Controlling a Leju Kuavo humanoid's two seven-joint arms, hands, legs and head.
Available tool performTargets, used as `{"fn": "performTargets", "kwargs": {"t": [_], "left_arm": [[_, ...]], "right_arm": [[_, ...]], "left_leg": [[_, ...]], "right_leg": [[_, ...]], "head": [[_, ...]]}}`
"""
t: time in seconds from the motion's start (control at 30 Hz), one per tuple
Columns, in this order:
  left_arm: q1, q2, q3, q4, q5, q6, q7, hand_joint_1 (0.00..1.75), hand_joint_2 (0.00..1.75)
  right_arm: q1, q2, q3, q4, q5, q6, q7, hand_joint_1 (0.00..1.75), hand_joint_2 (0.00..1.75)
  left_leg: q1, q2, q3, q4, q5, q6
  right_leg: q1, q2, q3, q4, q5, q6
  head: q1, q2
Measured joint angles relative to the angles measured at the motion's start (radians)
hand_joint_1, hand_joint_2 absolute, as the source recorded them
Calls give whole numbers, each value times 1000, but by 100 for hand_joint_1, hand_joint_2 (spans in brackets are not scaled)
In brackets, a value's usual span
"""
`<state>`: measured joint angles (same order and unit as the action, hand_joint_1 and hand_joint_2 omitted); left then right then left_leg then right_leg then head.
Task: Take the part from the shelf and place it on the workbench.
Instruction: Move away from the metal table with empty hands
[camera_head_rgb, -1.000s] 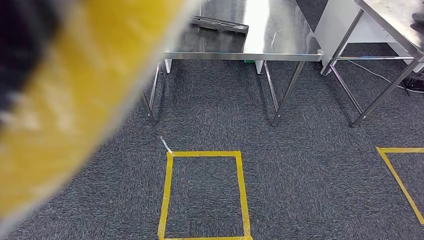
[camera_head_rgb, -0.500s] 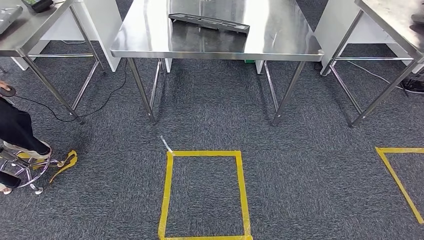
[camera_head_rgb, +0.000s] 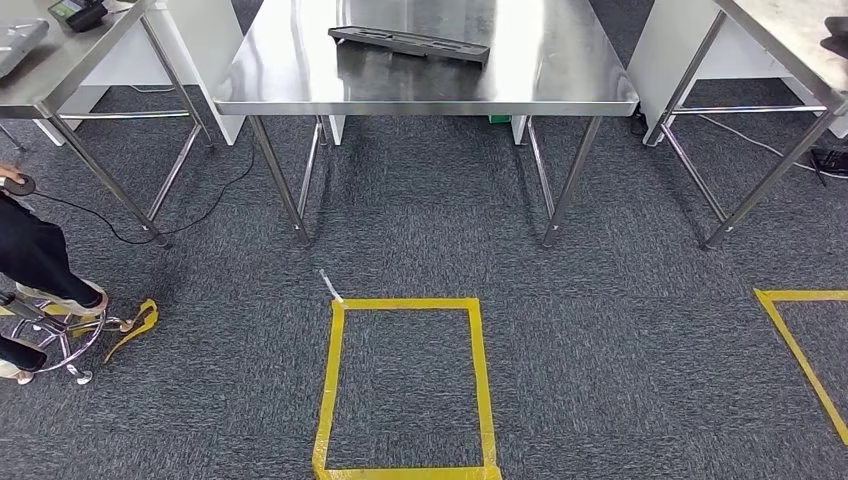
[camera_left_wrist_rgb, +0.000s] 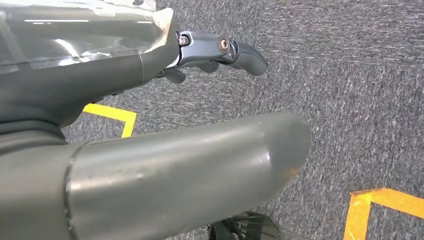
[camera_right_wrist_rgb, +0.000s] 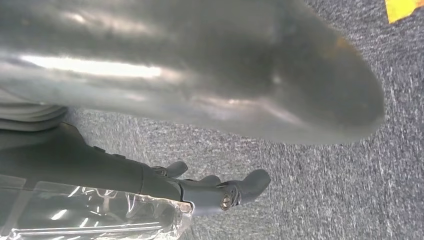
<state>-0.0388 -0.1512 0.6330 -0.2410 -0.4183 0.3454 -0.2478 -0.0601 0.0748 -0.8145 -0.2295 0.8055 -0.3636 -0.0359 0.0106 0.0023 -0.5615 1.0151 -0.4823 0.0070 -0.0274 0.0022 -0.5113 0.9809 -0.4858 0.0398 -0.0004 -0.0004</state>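
Both hands empty, hanging over the grey carpet. Left hand: fingers loose and extended, grasping nothing. Right hand: same, fingers spread out, nothing in them. The likely part, a long dark moulded piece, lies flat on the middle steel workbench, upper centre of the head view, set back from the near edge and slightly skewed to it. I can't confirm it's the task part, and I see no shelf. My read: either the placing is done, or the robot is between stations and a fetch is due. If a fetch: square up on the yellow tape rectangle at lower centre before reaching, and keep both arms tucked while walking. There's a person's leg and a stool at the left edge, plus a cable on the floor under the left table, so turn away from that side. On set-down, go well in from the bench edge and beside the dark piece, not on it; the steel top looks slick, so lower flat before letting go.
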Motion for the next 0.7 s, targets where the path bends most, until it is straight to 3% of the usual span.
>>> {"fn": "performTargets", "kwargs": {"t": [0.1, 0.13, 0.17, 0.2, 0.3, 0.37, 0.47, 0.5, 0.57, 0.63, 0.67, 0.7], "left_arm": [[0, 0, 6, -1, 1, -1, -6, 0, 0], [1, -1, 7, -1, -2, -3, -7, 0, 0], [2, -1, 7, -1, -7, -5, -7, 0, 0], [2, -1, 8, -2, -14, -7, -7, 0, 0], [1, 0, 8, -7, -37, -15, -3, 0, 0], [-4, 0, 7, -10, -50, -18, 4, 0, 0], [-6, -1, 7, -14, -66, -19, 16, 0, 0], [-8, -1, 8, -15, -69, -20, 20, 0, 0], [-12, -1, 8, -18, -73, -20, 24, 0, 0], [-13, -1, 8, -20, -74, -21, 26, 0, 0], [-13, -1, 8, -20, -75, -22, 27, 0, 0], [-12, -1, 8, -20, -75, -22, 27, 0, 0]], "right_arm": [[-7, 1, 0, -5, 9, 4, 12, 0, 0], [-8, 2, 0, -5, 9, 5, 16, 0, 0], [-8, 3, 0, -6, 7, 5, 18, 0, 0], [-7, 3, 0, -6, 5, 5, 19, 0, 0], [-7, 4, -1, -7, -1, 5, 17, 0, 0], [-7, 5, -1, -8, -2, 4, 13, 0, 0], [-5, 6, -5, -9, 0, 3, 11, 0, 0], [-4, 6, -7, -9, 0, 3, 11, 0, 0], [-3, 7, -11, -10, 2, 2, 11, 0, 0], [-2, 7, -14, -10, 2, 2, 12, 0, 0], [-1, 7, -16, -11, 3, 2, 13, 0, 0], [0, 7, -17, -11, 3, 2, 14, 0, 0]], "left_leg": [[2, -1, -71, 170, -112, -9], [2, -1, -94, 229, -137, -11], [2, -1, -103, 260, -144, -11], [2, -1, -91, 251, -131, -9], [1, -2, 23, 62, -49, 2], [-4, -4, 60, -12, -30, 10], [-7, -3, 49, -19, -18, 28], [-6, -1, 44, -23, -10, 36], [-4, 2, 30, -27, 5, 48], [-5, 4, 14, -27, 16, 51], [-6, 5, 6, -26, 21, 51], [-6, 6, 1, -26, 26, 49]], "right_leg": [[1, -2, -12, 0, 12, -22], [4, -3, -17, 1, 15, -25], [6, -3, -22, 2, 17, -26], [8, -3, -25, 4, 18, -26], [13, -3, -29, 13, 20, -22], [18, -3, -35, 17, 24, -15], [18, -3, -46, 19, 31, 3], [18, -2, -56, 33, 20, 6], [16, -2, -98, 122, -37, 2], [15, -2, -148, 259, -104, -1], [15, -2, -158, 301, -122, 2], [14, -2, -145, 300, -122, 8]], "head": [[-1, 0], [-1, 0], [-1, 0], [-1, 0], [-1, 0], [0, 0], [0, 0], [1, 0], [4, 0], [7, 0], [7, 0], [8, 0]]}}
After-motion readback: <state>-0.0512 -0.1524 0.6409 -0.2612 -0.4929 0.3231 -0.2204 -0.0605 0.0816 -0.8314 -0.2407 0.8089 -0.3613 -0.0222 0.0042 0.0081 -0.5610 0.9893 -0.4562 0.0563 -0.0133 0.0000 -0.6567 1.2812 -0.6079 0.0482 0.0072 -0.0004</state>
